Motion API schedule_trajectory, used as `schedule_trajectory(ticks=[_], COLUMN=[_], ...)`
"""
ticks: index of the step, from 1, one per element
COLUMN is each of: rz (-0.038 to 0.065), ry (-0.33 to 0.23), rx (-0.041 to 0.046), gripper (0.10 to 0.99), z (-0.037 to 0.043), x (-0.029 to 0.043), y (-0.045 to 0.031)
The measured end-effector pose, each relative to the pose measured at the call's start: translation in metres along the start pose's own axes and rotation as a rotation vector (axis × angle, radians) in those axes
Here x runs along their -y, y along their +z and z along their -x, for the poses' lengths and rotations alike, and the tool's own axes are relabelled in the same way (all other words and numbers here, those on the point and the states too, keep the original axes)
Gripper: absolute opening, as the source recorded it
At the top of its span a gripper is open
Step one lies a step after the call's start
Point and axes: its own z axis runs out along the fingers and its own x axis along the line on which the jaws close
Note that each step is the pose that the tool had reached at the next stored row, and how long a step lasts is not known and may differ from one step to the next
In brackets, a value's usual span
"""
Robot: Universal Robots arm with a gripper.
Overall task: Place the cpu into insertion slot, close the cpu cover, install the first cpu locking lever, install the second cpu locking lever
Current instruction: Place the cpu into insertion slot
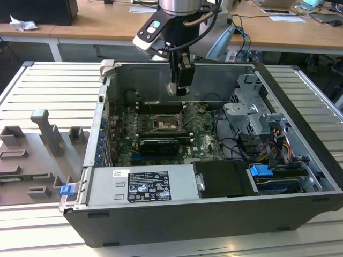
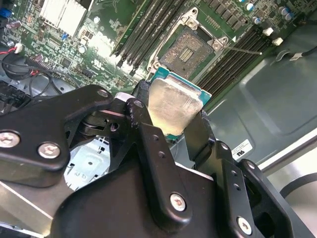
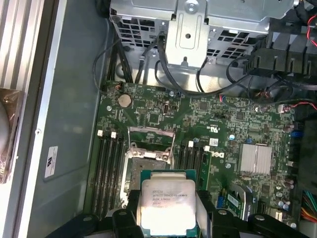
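Hovering over the green motherboard, the black two-fingered gripper clenches the flat silver-beige square cpu near the dark, silver-rimmed insertion slot, not touching it; a level, corner-matched descent probably serves best.

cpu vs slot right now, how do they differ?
The cpu is clamped in the end effector, above the board; the slot is fixed on it. The cpu top is pale silver; the slot centre is dark, metal-rimmed and empty. Both are square.
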Motion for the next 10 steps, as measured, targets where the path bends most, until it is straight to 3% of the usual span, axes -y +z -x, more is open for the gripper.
schedule_trajectory(ticks=[4,10], rz=[-0.001,-0.001], ry=[0.002,0.098], rx=[0.0001,0.0074], gripper=[0.529,0.529], z=[0.0,0.0001], x=[0.0003,0.0006], y=[0.0037,0.0081])
